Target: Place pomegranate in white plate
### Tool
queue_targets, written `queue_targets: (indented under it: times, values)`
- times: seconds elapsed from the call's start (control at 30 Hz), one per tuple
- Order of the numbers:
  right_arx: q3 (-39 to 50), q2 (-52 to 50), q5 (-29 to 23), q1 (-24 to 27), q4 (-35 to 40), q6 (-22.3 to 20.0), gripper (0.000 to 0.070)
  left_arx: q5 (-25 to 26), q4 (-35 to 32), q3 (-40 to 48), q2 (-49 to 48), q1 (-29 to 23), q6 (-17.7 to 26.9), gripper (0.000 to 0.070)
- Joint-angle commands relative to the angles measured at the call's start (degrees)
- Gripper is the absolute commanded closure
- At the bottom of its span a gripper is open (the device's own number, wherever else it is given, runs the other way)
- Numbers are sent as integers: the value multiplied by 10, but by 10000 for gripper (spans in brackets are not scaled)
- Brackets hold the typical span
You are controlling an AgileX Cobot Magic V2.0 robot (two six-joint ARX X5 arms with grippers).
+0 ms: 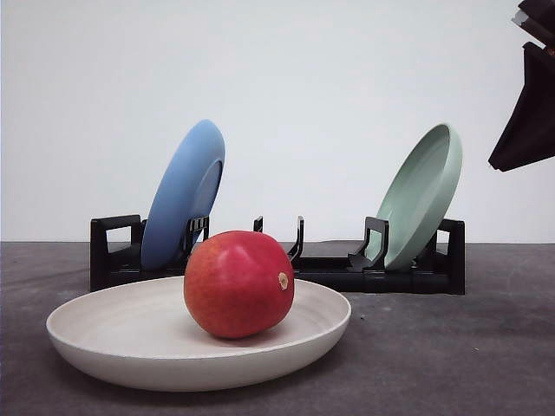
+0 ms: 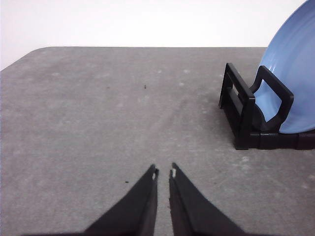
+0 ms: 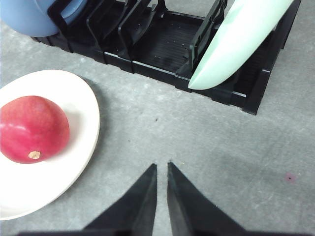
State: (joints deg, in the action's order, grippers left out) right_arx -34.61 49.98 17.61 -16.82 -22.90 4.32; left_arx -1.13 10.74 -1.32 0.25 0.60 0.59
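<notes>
Here, the glossy red pomegranate (image 1: pixel 238 283) rests in the shallow off-white round plate (image 1: pixel 104 347); our right gripper (image 3: pixel 162 167), fingers pressed together, holds nothing, so placement looks complete.

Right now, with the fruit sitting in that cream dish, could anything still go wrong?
Little, I think. The pomegranate is round and lies off-centre in the shallow white plate, so a bump might roll it out. The right claw, closed and empty, hangs near the plate and rack; a careless retreat might clip the tilted green plate.
</notes>
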Motion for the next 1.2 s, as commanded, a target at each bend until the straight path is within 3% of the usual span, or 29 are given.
queue_targets:
  times: [0.0, 0.13, 0.23, 0.33, 0.53, 0.77, 0.93, 1.17]
  values:
    - [-2, 5, 0, -2, 6, -3, 667, 3, 0, 6, -1, -1, 0, 674]
    - [-2, 3, -1, -2, 5, -4, 667, 3, 0, 6, -1, -1, 0, 674]
    - [0, -24, -26, -1, 1, -57, 667, 3, 0, 6, -1, -1, 0, 674]
    - [16, -74, -64, 5, 3, -65, 667, 3, 0, 6, -1, -1, 0, 674]
    - [100, -220, -116, 45, 40, -62, 667, 3, 0, 6, -1, -1, 0, 674]
    - [218, -371, -123, 107, 124, -58, 667, 3, 0, 6, -1, -1, 0, 674]
    - [282, -434, -175, 137, 164, -32, 667, 3, 0, 6, -1, -1, 0, 674]
    - [329, -489, -177, 154, 171, -28, 667, 3, 0, 6, -1, -1, 0, 674]
